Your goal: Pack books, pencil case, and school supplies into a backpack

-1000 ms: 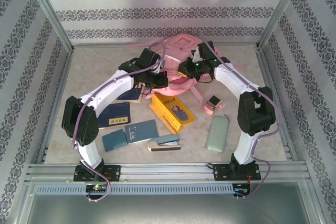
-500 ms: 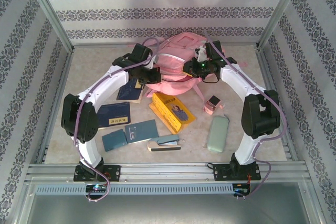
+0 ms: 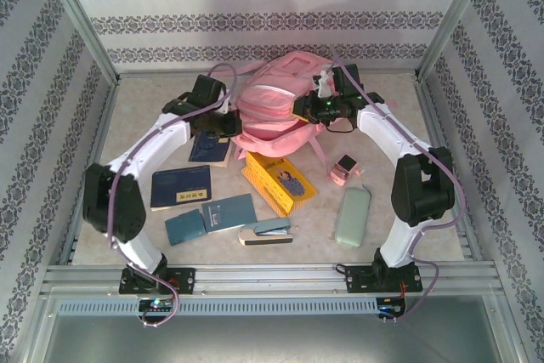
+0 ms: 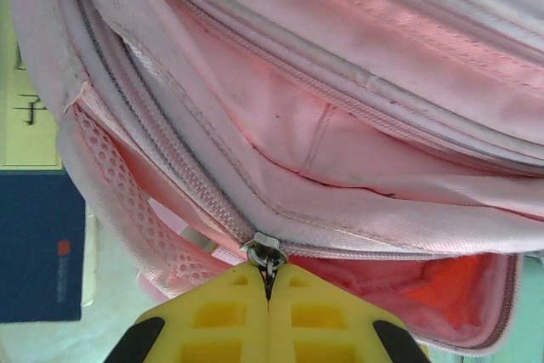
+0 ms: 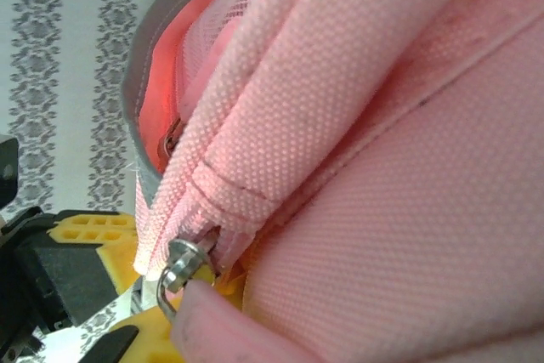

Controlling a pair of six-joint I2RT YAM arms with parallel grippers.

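Large pink fabric backpack (image 3: 276, 99) clamped by right gripper (image 5: 191, 295) as anchor; metal zip pull (image 4: 265, 254) pinched at tips of left gripper (image 4: 269, 288), prob. to unzip.

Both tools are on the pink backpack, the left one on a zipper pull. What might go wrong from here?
1. The left tool pinches the small metal zipper pull with just its fingertips; a sideways tug would likely let it slip out.
2. Loose folds lie along the zipper of the backpack; they may snag.
3. The right tool seems to hold only fabric, so the bag may slide onto the yellow book in front of it.
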